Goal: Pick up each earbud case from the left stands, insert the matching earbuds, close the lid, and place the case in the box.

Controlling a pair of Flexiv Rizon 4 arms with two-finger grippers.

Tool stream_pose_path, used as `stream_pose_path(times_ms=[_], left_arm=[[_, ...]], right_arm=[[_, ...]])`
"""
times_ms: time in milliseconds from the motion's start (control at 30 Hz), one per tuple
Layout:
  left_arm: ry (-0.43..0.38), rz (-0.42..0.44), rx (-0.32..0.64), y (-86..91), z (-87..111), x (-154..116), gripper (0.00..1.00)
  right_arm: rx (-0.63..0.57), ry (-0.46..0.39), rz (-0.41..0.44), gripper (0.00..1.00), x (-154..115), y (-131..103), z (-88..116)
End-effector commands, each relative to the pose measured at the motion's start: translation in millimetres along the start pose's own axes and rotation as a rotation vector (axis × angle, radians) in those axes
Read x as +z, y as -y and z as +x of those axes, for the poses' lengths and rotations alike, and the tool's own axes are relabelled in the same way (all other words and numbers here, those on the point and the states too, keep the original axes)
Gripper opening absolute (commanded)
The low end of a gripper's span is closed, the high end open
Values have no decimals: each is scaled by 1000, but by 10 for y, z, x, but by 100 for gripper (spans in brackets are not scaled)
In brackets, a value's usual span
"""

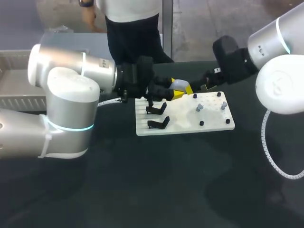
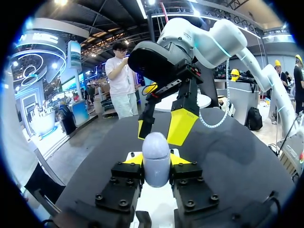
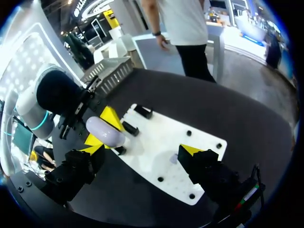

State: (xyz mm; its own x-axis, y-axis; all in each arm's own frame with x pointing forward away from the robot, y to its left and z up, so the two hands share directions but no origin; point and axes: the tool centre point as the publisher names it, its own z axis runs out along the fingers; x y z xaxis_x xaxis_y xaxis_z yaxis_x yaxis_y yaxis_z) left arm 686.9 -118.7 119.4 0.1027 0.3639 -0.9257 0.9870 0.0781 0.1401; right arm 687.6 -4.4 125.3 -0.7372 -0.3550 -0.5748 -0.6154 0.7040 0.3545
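- Currently the left gripper [image 2: 155,164] is pinching the earbud case [image 2: 156,149] from both sides, yellow tips on its flanks. The case is held in the air near the stand end of the white board [image 1: 213,124].
- The case points toward the right gripper [image 2: 164,127], which hangs just ahead with its fingers spread. My read is that this is staging for a two-arm step, with one arm bracing while the other works the lid or earbuds.
- Case: a smooth, rounded lavender-grey pebble, probably slippery plastic, so a side pinch makes sense. I can't make out the lid seam.
- Board: flat, matte and rigid, lying on the dark tabletop [image 1: 142,180]. Neither of the black angled stands [image 1: 157,109] holds a case. Small grey earbuds [image 1: 199,108] stand upright among black pegs.
- Mesh-walled grey box [image 3: 107,73] sits well apart.
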Motion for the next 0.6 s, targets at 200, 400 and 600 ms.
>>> stream_pose_path(times_ms=[200,400,600], left_arm=[[50,-10,-12,45,44,-61,0],[209,-8,-39,43,69,-179,0],[317,17,-52,38,58,-301,0]], right_arm=[[5,14,14,100,-62,40,-31],[37,21,123,100,-242,154,10],[121,1,273,100,-424,347,125]])
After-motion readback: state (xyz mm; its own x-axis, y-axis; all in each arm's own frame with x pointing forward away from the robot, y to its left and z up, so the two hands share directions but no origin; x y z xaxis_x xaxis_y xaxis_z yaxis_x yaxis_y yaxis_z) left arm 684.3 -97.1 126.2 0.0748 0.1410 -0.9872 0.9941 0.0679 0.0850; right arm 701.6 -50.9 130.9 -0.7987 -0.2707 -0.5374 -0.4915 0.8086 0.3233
